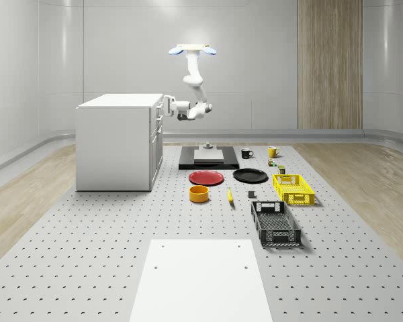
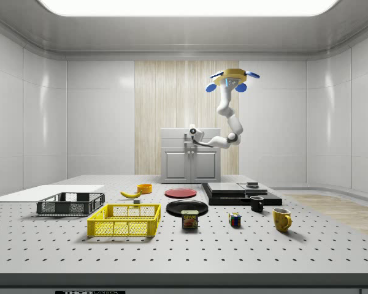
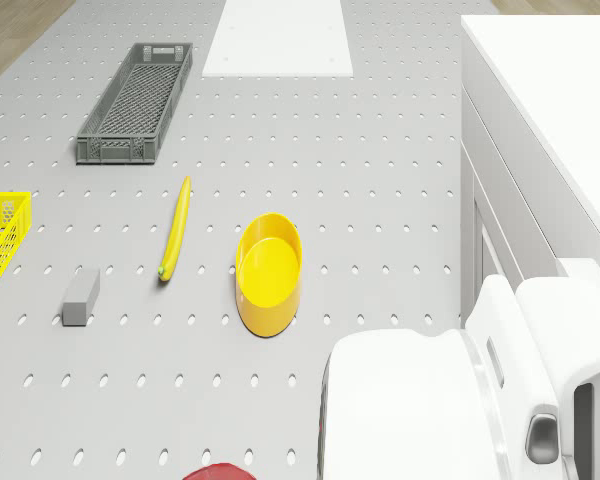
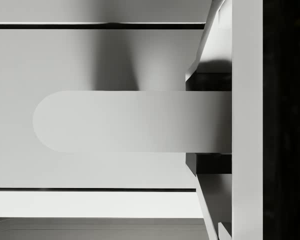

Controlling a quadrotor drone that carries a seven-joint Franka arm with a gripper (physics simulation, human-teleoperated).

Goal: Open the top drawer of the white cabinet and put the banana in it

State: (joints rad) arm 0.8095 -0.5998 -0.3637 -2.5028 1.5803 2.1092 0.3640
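Table's banana [image 1: 230, 195] far from claw [image 1: 166, 106]

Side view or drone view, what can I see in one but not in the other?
The side view gives you the drone hovering in the air by the white cabinet, its tool up at the cabinet's top front, plus a yellow mug, a black mug and a can. The drone view looks straight down into the yellow bowl. Both share the banana, the bowl and the grey crate.
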